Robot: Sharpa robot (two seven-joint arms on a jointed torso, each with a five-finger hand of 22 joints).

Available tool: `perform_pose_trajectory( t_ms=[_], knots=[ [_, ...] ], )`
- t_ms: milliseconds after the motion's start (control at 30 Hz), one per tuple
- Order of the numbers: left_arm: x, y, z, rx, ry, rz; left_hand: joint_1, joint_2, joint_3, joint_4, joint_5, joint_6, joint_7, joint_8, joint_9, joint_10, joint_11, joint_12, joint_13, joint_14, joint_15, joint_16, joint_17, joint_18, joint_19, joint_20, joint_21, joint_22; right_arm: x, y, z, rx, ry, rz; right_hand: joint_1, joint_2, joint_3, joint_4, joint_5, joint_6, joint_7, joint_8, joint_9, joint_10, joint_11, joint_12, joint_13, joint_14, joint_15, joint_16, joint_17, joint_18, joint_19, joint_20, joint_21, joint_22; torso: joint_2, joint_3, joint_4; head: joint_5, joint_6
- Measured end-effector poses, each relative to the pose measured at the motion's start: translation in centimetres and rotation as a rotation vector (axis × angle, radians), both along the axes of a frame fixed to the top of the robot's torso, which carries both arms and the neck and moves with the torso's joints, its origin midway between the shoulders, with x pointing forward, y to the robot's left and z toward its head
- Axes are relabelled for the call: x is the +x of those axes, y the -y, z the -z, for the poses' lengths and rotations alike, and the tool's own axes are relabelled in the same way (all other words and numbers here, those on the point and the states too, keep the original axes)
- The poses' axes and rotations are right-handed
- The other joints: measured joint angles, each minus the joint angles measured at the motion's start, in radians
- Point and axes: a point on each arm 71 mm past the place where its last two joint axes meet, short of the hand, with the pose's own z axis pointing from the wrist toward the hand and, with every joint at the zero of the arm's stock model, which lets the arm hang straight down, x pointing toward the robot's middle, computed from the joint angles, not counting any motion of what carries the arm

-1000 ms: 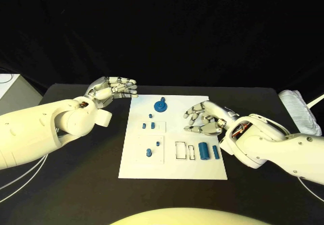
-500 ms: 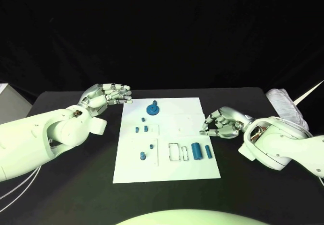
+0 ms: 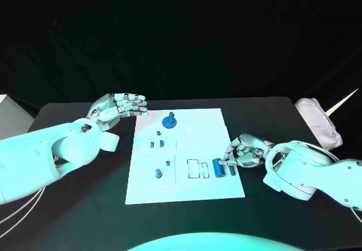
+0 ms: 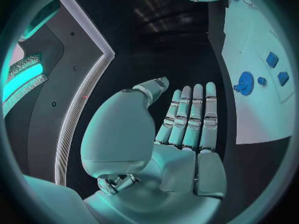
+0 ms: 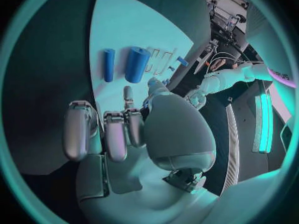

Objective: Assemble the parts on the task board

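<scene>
- Fingers [image 3: 129,99] of the left hand [image 3: 117,107] are bent forward with nothing between them; in the left wrist view they lie straight and side by side, apart from the thumb, so this hand is open and holds nothing. It hovers over the dark worktop [image 3: 90,183] just beside the far left corner of the task board [image 3: 189,188].
- On the board's left half, several small blue parts [image 3: 156,143] already stand in or on their places, and a round blue disc part [image 3: 170,122] sits near the far edge; I judge these as seated, though the fit is too small to confirm.
- Toward the board's right, two outlined slots [image 3: 193,168] look unfilled, so some assembly appears left.
- Beside them lie two blue cylinders, the thick cylinder [image 5: 137,63] and the thin cylinder [image 5: 109,64], loose on the board.
- At the board's right edge, the right hand [image 3: 245,151] has its fingers curled low next to those cylinders; nothing is gripped, and I judge it is about to pick one.
</scene>
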Motion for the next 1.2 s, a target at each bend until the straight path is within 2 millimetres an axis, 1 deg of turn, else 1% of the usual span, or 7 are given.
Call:
perform_pose_trajectory(
  t_ms=[200,433,667,733,900,1033,1200],
  knots=[
    [-0.1,0.2,0.0,-0.009,-0.003,0.004,0.0,0.0,0.0,0.0,0.0,-0.004,-0.003,0.0,-0.001,0.0,0.0,0.0,0.0,0.0,0.0,0.0,0.001,0.0,0.0,0.0,-0.004,-0.001,-0.2,-0.6,0.8,-0.013,-0.03,0.009,-0.009,-0.009,-0.019,0.0,0.004,0.003,-0.003,0.0,-0.002,0.003,0.003,0.0,0.0,0.0,0.0,0.004,0.0,0.0,0.0,0.0,0.005,0.0,0.0,-0.0008,-0.0008,0.0,-0.006],
    [-0.2,0.4,-0.1,-0.021,-0.01,0.01,-0.008,-0.001,-0.004,0.004,0.0,-0.007,-0.007,0.0,-0.002,-0.003,0.003,0.0,0.0,0.0,0.0,0.0,0.001,0.0,0.0,0.0,-0.004,-0.002,-0.1,-1.2,1.5,-0.028,-0.057,0.016,-0.018,-0.008,-0.032,0.001,0.004,0.006,-0.006,0.0,-0.003,0.003,0.003,0.0,0.0,0.0,0.0,0.004,0.0,0.0,0.0,0.0,0.005,0.0,0.0,-0.0001,-0.0008,-0.002,-0.01],
    [-0.3,0.5,0.0,-0.028,-0.017,0.018,-0.009,0.0,-0.004,0.004,0.0,-0.011,-0.003,0.0,-0.003,-0.007,0.007,0.0,0.0,0.0,0.0,0.0,0.001,0.0,0.0,0.0,-0.008,-0.003,-0.2,-2.0,2.1,-0.039,-0.079,0.008,-0.031,-0.013,-0.053,-0.001,0.004,0.01,-0.003,0.0,-0.005,0.005,0.001,0.0,0.0,0.0,0.0,0.004,0.0,0.0,0.0,0.0,0.005,0.0,0.0,-0.0001,-0.0008,-0.001,-0.014],
    [-0.3,0.5,0.0,-0.029,-0.02,0.021,-0.009,0.0,-0.004,0.004,0.0,-0.011,-0.003,0.0,-0.003,-0.007,0.007,0.0,0.0,0.0,0.0,0.0,0.001,0.0,0.0,0.0,-0.008,-0.003,-0.1,-2.2,2.3,-0.047,-0.083,0.007,-0.029,-0.016,-0.072,-0.001,-0.013,0.01,-0.003,0.0,-0.005,0.006,-0.001,0.0,0.0,0.0,0.0,0.004,0.0,0.0,0.0,0.0,0.008,0.0,0.0,-0.0003,-0.0008,-0.003,-0.015],
    [-0.3,0.5,0.0,-0.035,-0.031,0.029,-0.013,-0.004,-0.009,0.009,0.0,-0.011,-0.003,0.0,-0.003,-0.011,0.004,0.0,0.0,-0.004,0.004,0.0,0.001,0.0,0.0,0.0,-0.008,-0.004,0.1,-2.4,2.3,-0.066,-0.079,0.003,0.01,-0.036,-0.087,-0.004,-0.024,0.016,-0.005,0.012,-0.004,0.006,-0.001,0.0,0.0,0.0,0.0,0.004,0.0,0.0,0.0,0.0,0.008,0.0,0.0,-0.0008,-0.0002,-0.005,-0.018],
    [-0.4,0.5,0.1,-0.041,-0.039,0.031,-0.014,-0.005,-0.009,0.009,0.0,-0.011,-0.003,0.0,-0.003,-0.011,0.004,0.0,0.0,-0.004,0.004,0.0,0.001,0.0,0.0,0.0,-0.008,-0.005,0.2,-2.8,2.3,-0.078,-0.075,-0.01,0.096,-0.04,-0.082,-0.006,-0.045,0.017,-0.006,0.009,-0.006,0.006,-0.001,0.0,0.0,0.0,0.0,0.004,0.0,0.0,0.0,0.0,0.008,0.0,-0.001,-0.0008,-0.0002,-0.005,-0.019],
    [-0.3,0.5,0.1,-0.046,-0.044,0.029,-0.014,-0.005,-0.009,0.009,0.0,-0.011,-0.003,0.0,-0.003,-0.011,0.004,0.004,0.001,-0.004,0.004,0.0,0.002,0.0,0.0,0.0,-0.008,-0.005,0.2,-2.9,2.3,-0.081,-0.072,-0.011,0.115,-0.03,-0.056,-0.003,-0.046,0.031,-0.009,0.009,-0.008,0.006,-0.001,0.0,0.0,0.0,0.0,0.008,0.0,0.0,0.0,0.0,0.016,0.0,-0.002,-0.0009,-0.0003,-0.006,-0.016]
  ],
)
